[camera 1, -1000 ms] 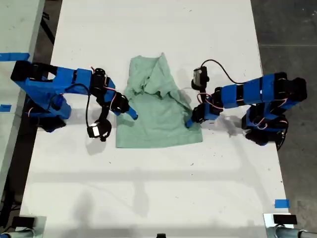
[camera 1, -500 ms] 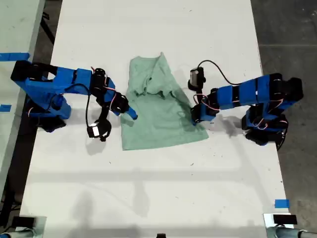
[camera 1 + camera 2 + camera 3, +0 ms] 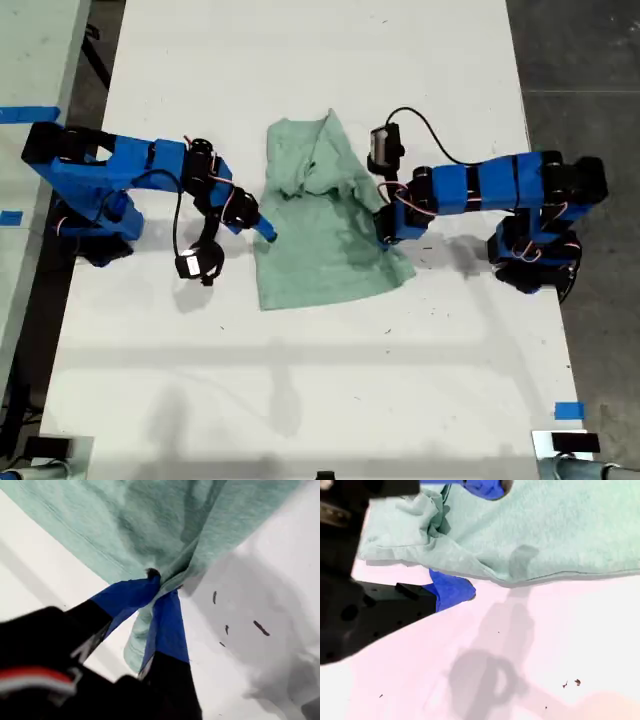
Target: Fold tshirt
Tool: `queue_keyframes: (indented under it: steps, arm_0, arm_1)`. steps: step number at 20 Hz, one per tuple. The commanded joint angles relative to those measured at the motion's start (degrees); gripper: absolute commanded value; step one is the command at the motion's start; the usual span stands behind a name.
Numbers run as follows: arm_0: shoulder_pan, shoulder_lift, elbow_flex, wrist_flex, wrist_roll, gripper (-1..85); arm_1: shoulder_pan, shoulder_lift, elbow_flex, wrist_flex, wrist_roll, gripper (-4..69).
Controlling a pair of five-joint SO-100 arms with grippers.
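The pale mint-green tshirt [image 3: 325,240] lies crumpled in the middle of the white table, its upper part bunched into folds. My first gripper [image 3: 383,234] belongs to the arm on the exterior view's right. It is shut on a pinch of the tshirt's [image 3: 150,525] edge, and the cloth is drawn into a tight gather at the fingertips [image 3: 150,587]. My second gripper [image 3: 266,232], on the arm at the exterior view's left, is at the tshirt's opposite edge. It is open [image 3: 479,541], one finger [image 3: 487,487] above the tshirt [image 3: 560,530] and the other [image 3: 452,592] above the table beside it.
The white table [image 3: 320,400] extends well beyond the tshirt on every side. A strip of blue tape [image 3: 568,410] sits near the exterior view's lower right. A second table [image 3: 30,60] stands at that view's left edge. Small dark specks [image 3: 260,627] dot the tabletop.
My first gripper has moved toward the exterior view's left with the tshirt's edge, pushing the cloth narrower and skewing its lower hem. The second arm has not moved.
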Motion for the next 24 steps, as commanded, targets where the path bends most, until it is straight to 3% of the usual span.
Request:
queue_keyframes:
  steps: [1,7,8,9,11,15,20,24]
  arm_0:
    - [0.53,2.72,-0.35,-0.26,-0.26,23.8]
    - [0.53,2.55,-0.09,-0.62,-0.35,23.8]
    - [0.53,2.55,0.0,-0.7,-0.44,23.9]
    - [0.44,2.46,0.0,-0.7,-0.44,23.9]
    - [0.35,2.11,0.0,-0.79,-0.44,23.9]
    - [0.35,1.05,-0.35,-1.23,-0.53,23.9]
    - [1.58,-1.14,-3.6,2.02,-2.11,23.3]
    - [3.43,-6.24,-6.94,3.69,-4.75,23.5]
  arm_1:
    - [-1.23,-5.01,-10.11,0.62,0.79,-2.1]
    - [-1.58,-19.42,-19.34,-6.06,2.11,-1.4]
    - [-1.76,-19.95,-18.54,-8.44,2.46,3.7]
    - [-1.93,-20.3,-17.67,-10.63,3.43,16.9]
    - [-2.55,-20.74,-16.61,-14.24,4.75,29.8]
    - [-4.13,-19.34,-17.75,-11.69,7.91,31.1]
    - [-4.57,-10.2,-18.9,2.02,8.09,30.5]
    - [-2.99,-2.81,-13.97,5.1,7.21,30.3]
